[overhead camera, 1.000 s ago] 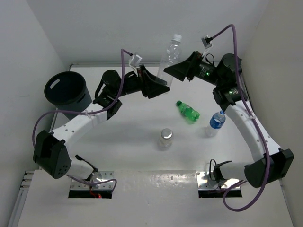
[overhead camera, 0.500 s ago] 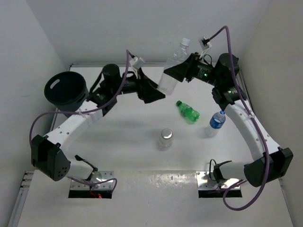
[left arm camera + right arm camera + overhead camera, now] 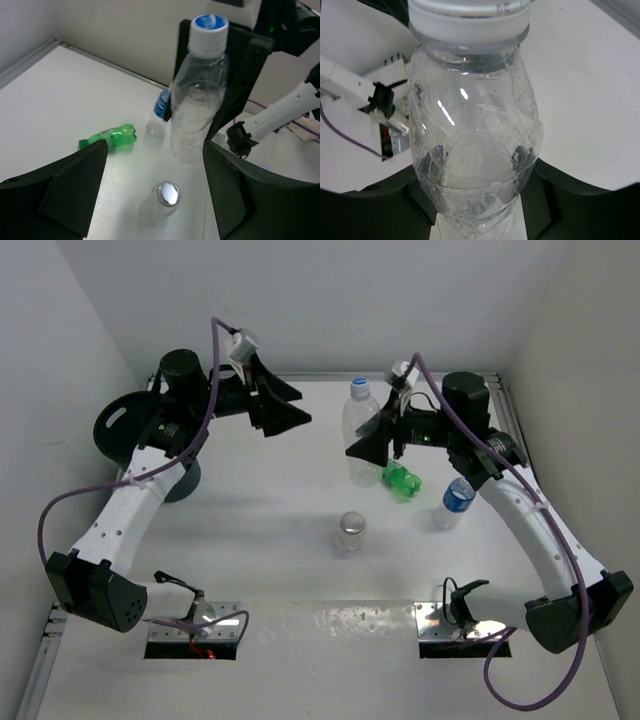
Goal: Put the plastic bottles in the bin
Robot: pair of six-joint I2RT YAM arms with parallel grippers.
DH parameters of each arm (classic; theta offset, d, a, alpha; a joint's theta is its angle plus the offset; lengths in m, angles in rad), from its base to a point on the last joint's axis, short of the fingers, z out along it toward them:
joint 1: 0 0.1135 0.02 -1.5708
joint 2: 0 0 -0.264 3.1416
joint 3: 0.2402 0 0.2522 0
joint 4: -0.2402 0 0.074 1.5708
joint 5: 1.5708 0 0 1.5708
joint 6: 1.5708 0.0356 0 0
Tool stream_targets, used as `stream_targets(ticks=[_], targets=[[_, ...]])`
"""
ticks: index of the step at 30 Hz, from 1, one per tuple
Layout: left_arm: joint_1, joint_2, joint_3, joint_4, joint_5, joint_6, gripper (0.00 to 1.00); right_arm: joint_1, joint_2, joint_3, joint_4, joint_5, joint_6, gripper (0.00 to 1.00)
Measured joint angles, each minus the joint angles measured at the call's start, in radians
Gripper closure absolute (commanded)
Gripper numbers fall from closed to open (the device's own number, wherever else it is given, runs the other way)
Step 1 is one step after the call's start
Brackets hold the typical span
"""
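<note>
My right gripper (image 3: 368, 445) is shut on a large clear bottle (image 3: 358, 420) with a white cap and holds it upright above the table's middle back. In the right wrist view the bottle (image 3: 475, 130) fills the space between my gripper's (image 3: 475, 205) fingers. My left gripper (image 3: 290, 405) is open and empty, raised to the left of that bottle; it faces the bottle (image 3: 197, 105) in the left wrist view (image 3: 155, 147). The dark bin (image 3: 125, 430) stands at far left, partly behind my left arm. No red-labelled bottle is in view.
A green bottle (image 3: 402, 480) lies on the table just below the held one. A blue-labelled bottle (image 3: 457, 495) stands to its right. A small clear bottle with a silver cap (image 3: 350, 532) stands mid-table. White walls close in on the table.
My left gripper has drawn back to the left, away from the clear bottle and towards the bin. My right gripper has brought the bottle down and turned it upright.
</note>
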Motion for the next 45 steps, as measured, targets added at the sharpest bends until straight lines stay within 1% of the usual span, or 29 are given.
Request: stream_targets(ticks=[4, 8, 9, 15, 17, 18, 20, 21, 23, 27, 28, 29, 30, 31, 34, 36, 38, 40, 42, 44, 45], targets=[[-0.072, 0.0, -0.014, 0.013, 0.0, -0.003, 0.16, 0.056, 0.035, 0.006, -0.06, 0.012, -0.077, 1.0], [-0.112, 0.001, -0.014, 0.057, -0.003, -0.021, 0.16, 0.095, 0.053, 0.006, -0.087, 0.032, -0.131, 1.0], [-0.118, 0.002, -0.014, 0.067, -0.004, -0.03, 0.17, 0.103, 0.053, 0.006, -0.091, 0.035, -0.14, 1.0], [-0.166, 0.032, -0.013, 0.153, -0.014, -0.097, 0.19, 0.135, 0.063, 0.012, -0.098, 0.048, -0.172, 1.0], [-0.177, 0.047, -0.013, 0.176, -0.021, -0.12, 0.21, 0.141, 0.068, 0.018, -0.098, 0.052, -0.177, 1.0], [-0.182, 0.056, -0.013, 0.19, -0.026, -0.134, 0.25, 0.145, 0.07, 0.019, -0.098, 0.054, -0.18, 1.0], [-0.19, 0.068, -0.014, 0.22, -0.035, -0.166, 0.29, 0.147, 0.072, 0.024, -0.098, 0.054, -0.184, 1.0], [-0.194, 0.073, -0.014, 0.239, -0.039, -0.186, 0.34, 0.147, 0.073, 0.025, -0.098, 0.055, -0.185, 1.0], [-0.202, 0.08, -0.014, 0.279, -0.044, -0.218, 0.39, 0.147, 0.073, 0.025, -0.098, 0.055, -0.187, 1.0], [-0.217, 0.082, -0.027, 0.34, -0.047, -0.274, 0.62, 0.148, 0.073, 0.025, -0.098, 0.056, -0.187, 1.0], [-0.218, 0.082, -0.032, 0.355, -0.05, -0.285, 0.77, 0.149, 0.073, 0.025, -0.098, 0.056, -0.187, 0.95], [-0.218, 0.082, -0.039, 0.367, -0.054, -0.287, 0.84, 0.149, 0.073, 0.025, -0.1, 0.058, -0.182, 0.85], [-0.217, 0.082, -0.046, 0.382, -0.054, -0.292, 0.91, 0.149, 0.073, 0.025, -0.1, 0.062, -0.178, 0.66], [-0.216, 0.082, -0.05, 0.387, -0.057, -0.301, 1.0, 0.15, 0.073, 0.025, -0.101, 0.065, -0.175, 0.31], [-0.189, 0.083, -0.053, 0.376, -0.062, -0.312, 1.0, 0.145, 0.073, 0.026, -0.1, 0.086, -0.137, 0.01], [-0.14, 0.082, -0.05, 0.332, -0.063, -0.302, 1.0, 0.129, 0.073, 0.032, -0.098, 0.106, -0.11, 0.0], [-0.045, 0.083, -0.024, 0.248, -0.063, -0.274, 1.0, 0.075, 0.072, 0.048, -0.106, 0.121, -0.084, 0.0], [0.093, 0.093, 0.05, 0.124, -0.068, -0.23, 1.0, -0.015, 0.068, 0.076, -0.134, 0.139, -0.063, 0.0], [0.238, 0.114, 0.159, 0.011, -0.092, -0.171, 1.0, -0.103, 0.056, 0.096, -0.157, 0.154, -0.05, 0.0], [0.386, 0.13, 0.265, -0.087, -0.127, -0.107, 1.0, -0.192, 0.034, 0.107, -0.188, 0.161, -0.042, 0.0], [0.478, 0.133, 0.313, -0.142, -0.151, -0.072, 1.0, -0.227, 0.021, 0.108, -0.206, 0.162, -0.039, 0.0]])
